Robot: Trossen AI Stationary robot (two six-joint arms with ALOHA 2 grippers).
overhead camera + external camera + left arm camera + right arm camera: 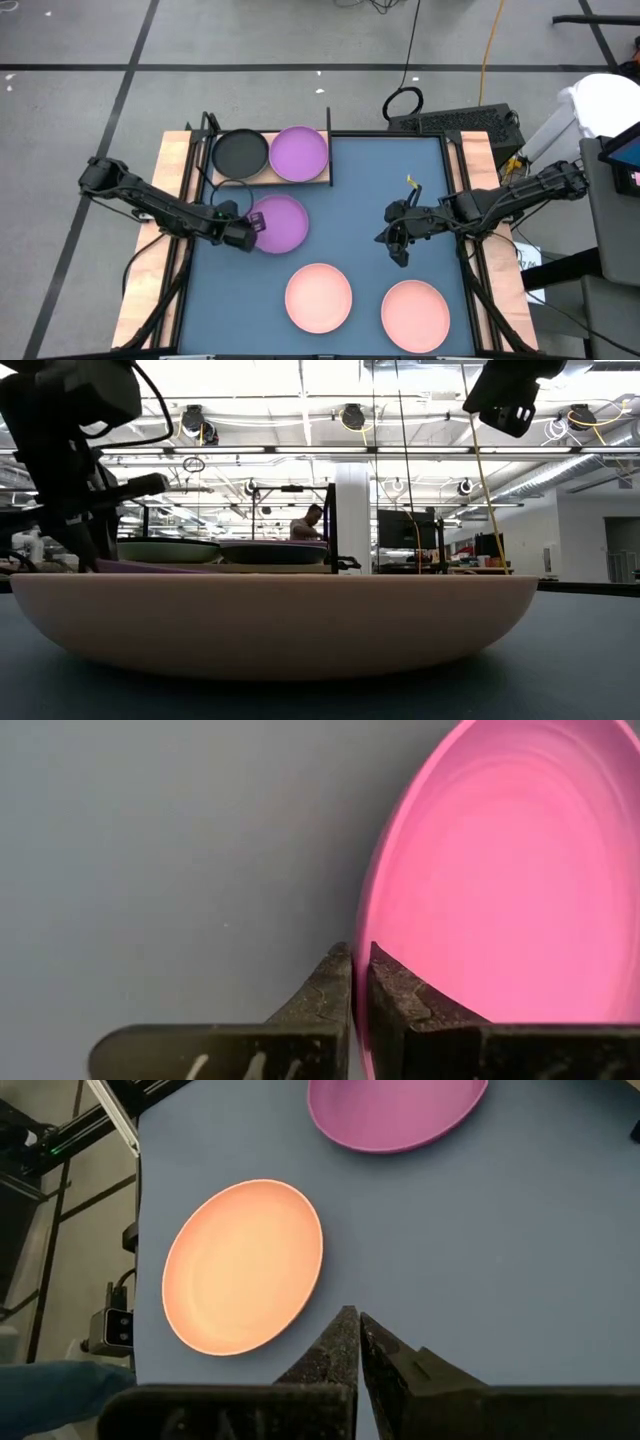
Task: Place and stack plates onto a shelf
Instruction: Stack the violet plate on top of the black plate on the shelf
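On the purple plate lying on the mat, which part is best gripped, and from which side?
Grip its thin raised rim on the side nearest the left arm, one finger inside and one outside. The purple plate lies flat on the mat, so only the rim gives purchase. The left gripper is already shut on that edge; the right gripper hovers apart.

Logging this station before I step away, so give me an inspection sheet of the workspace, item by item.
Surface: blue-grey mat on a wooden table.
Job's things: black plate and purple plate side by side on the shelf; second purple plate and two pink plates on the mat.
Clutter: small yellow item on the right gripper, kind unclear.
Grippers: left gripper shut on the second purple plate's rim; right gripper shut, empty, above the mat.
Cables: black and yellow cables on the floor behind.
Surroundings: a person far behind the table.
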